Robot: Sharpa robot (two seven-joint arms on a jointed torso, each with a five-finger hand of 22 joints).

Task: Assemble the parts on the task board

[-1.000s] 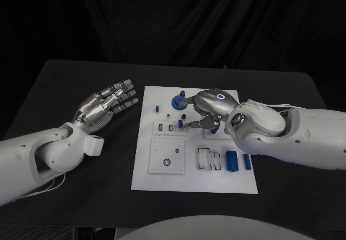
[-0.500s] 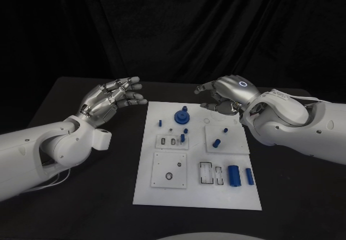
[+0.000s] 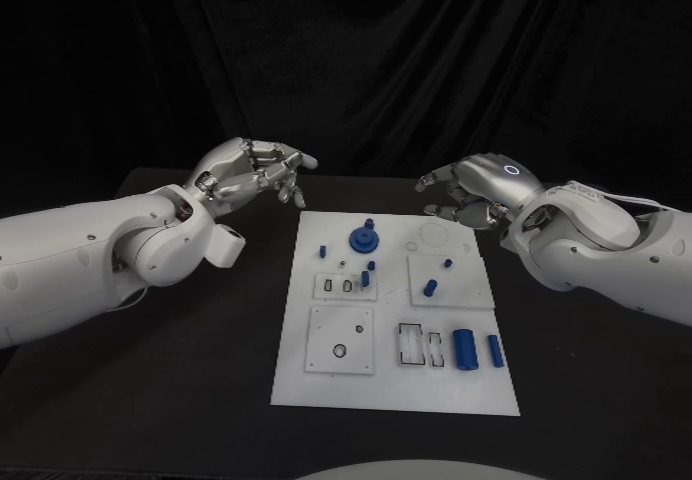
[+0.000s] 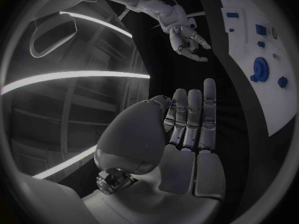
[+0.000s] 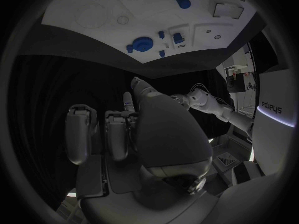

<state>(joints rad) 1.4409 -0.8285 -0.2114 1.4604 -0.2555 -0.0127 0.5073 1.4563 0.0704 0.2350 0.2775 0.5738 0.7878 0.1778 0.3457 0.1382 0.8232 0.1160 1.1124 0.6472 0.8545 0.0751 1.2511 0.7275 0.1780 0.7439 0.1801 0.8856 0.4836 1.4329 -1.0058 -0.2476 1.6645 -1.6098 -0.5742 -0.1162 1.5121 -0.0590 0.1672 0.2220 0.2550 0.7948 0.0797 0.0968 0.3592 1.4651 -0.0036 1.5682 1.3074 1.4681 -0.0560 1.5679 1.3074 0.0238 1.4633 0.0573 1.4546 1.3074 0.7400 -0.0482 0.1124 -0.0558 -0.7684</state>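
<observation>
Task board point(image 3: 392, 390) between, below both raised robot hands: left point(image 3: 253, 170), right point(image 3: 469, 192) released, empty.

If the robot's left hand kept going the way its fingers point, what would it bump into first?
Probably nothing soon: the left hand points across the table's far edge toward the right hand, with open air between them. Depth is hard to judge.

The counter point(image 3: 188, 330) is black and flat, with a rounded far left corner. Behind it, on the far side, hangs a black curtain point(image 3: 375, 80) with soft folds. It covers the whole back of the room. In the left wrist view, long bright strips of light point(image 4: 74, 77) curve across a dark ceiling.
</observation>
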